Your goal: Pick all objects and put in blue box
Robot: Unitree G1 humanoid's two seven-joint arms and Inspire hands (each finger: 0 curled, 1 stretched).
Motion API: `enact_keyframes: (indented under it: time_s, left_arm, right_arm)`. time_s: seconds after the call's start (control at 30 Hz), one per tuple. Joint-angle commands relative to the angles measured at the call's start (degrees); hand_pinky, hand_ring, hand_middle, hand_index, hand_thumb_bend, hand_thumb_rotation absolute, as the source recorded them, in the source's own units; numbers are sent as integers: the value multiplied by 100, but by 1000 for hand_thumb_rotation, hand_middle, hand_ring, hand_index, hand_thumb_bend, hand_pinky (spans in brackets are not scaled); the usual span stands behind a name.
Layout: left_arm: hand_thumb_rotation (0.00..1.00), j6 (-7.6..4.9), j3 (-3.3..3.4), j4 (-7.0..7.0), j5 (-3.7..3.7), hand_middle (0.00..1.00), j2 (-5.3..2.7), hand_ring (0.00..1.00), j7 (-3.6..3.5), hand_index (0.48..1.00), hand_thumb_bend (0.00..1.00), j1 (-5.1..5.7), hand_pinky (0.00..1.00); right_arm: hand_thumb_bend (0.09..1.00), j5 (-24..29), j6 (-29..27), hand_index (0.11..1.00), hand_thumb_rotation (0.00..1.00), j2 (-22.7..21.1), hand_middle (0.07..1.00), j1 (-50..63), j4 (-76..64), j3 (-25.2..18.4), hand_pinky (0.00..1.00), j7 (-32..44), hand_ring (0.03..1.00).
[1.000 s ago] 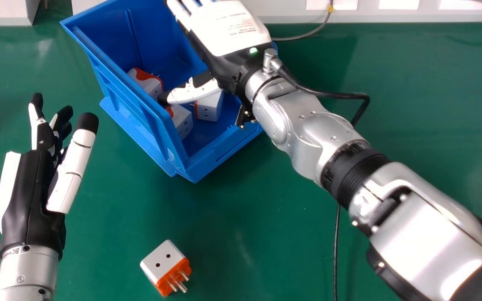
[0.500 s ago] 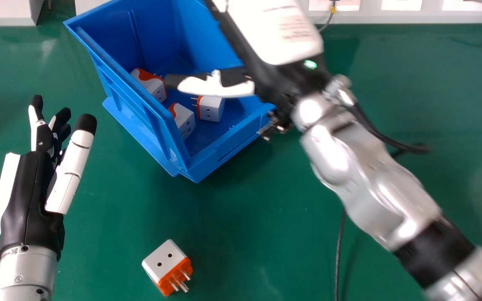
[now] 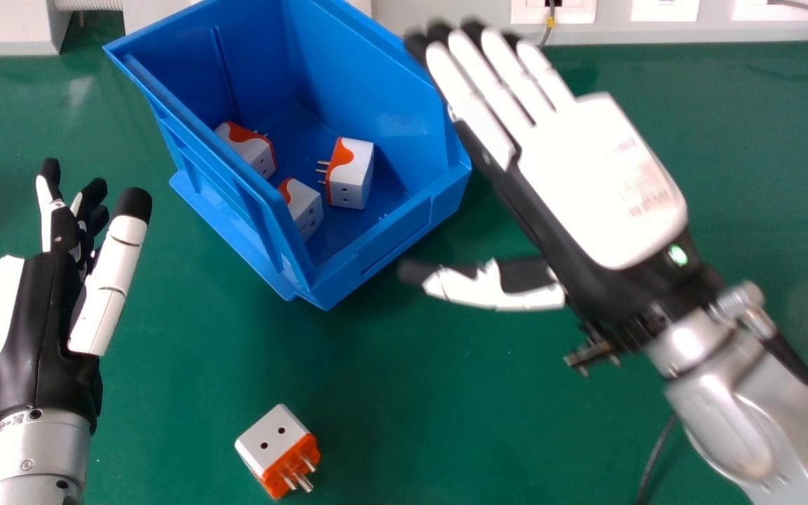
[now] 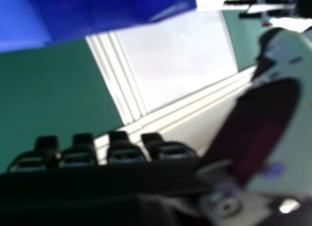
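Straight fingers, thumb apart, on right hand (image 3: pixel 600 182), upper right, illegible print (image 3: pixel 646 189) across back; relaxed on left hand (image 3: pixel 46 330), left; plug (image 3: pixel 274 442) lower left, three plugs (image 3: pixel 351 177) in box (image 3: pixel 390 242), upper left

Head: from above — looks forward and down, farther back.
Right robot hand (image 3: pixel 600 186): close up — looks outward past itself.
Shared: box (image 3: pixel 383 245), worktop (image 3: pixel 446 421).

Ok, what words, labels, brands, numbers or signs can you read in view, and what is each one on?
None can be read.
Print on the back of the right hand: too blurred.
Tiny label at the wrist of the left hand: too small.
Blue box and orange-and-white adapters: nothing legible.
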Motion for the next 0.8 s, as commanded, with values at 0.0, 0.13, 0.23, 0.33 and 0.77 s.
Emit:
enact_keyframes:
  time_s: [0.0, 0.13, 0.23, 0.33, 0.77]
  left_arm:
    - [848, -163, 29, -48, -18, 968, 35, 973, -8, 960, 706, 1, 927]
    - [848, -249, 38, -14, -34, 967, 54, 973, -57, 959, 702, 33, 926]
    - [847, -279, 38, -16, -33, 967, 54, 973, -72, 960, 698, 61, 926]
    - [847, -247, 31, -60, -12, 967, 51, 973, -72, 961, 696, 88, 926]
    - [847, -261, 6, -138, 24, 967, 51, 973, -64, 960, 701, 178, 927]
  right_arm:
    - [400, 202, -290, 988, 603, -168, 1000, 306, -217, -184, 1000, 126, 1000]
    - [390, 442, -778, 978, 613, -378, 1000, 670, -76, -287, 1000, 333, 1000]
    - [391, 501, -990, 976, 633, -426, 1000, 776, -46, -363, 1000, 451, 1000]
    - [387, 507, -1360, 968, 642, -558, 1000, 779, 128, -325, 1000, 583, 1000]
    - [375, 203, -2769, 942, 498, -535, 995, -46, 931, 5, 1000, 787, 1000]
